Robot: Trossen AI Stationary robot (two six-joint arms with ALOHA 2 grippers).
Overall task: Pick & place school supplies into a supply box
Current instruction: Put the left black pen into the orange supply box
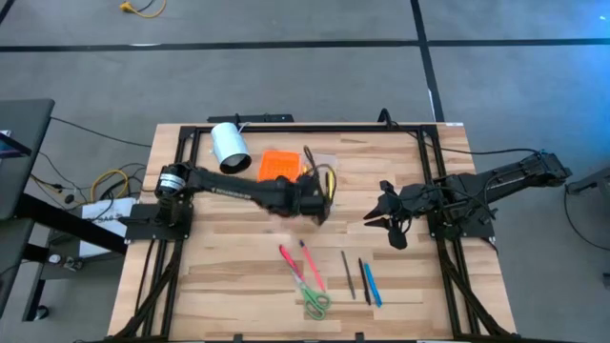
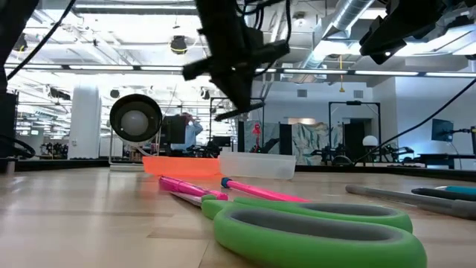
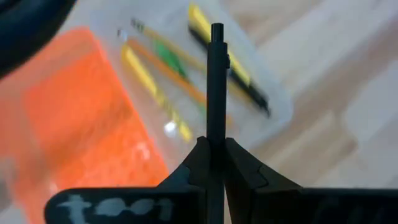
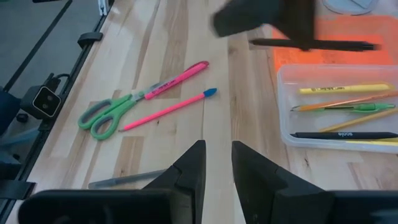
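Note:
The supply box lies open at the table's far middle, its orange lid beside the clear tray. Inside the tray are yellow, orange, green and black pens and pencils. My left gripper hangs on the near side of the box, shut on a black pen. My right gripper waits open at the right, nothing between its fingers. On the near part of the table lie a pink highlighter, a pink pencil, green-handled scissors, a grey pencil, a black pen and a blue pen. My left gripper pinches the black pen's shaft between its two fingers. The gripper slants down from the table's left. The pen juts out past the fingertips and hangs clear above the table; in the right wrist view it lies about level.
A white cylinder lies on its side at the far left, near the orange lid. A black frame runs along the table's edges. Bare wood lies at the near left.

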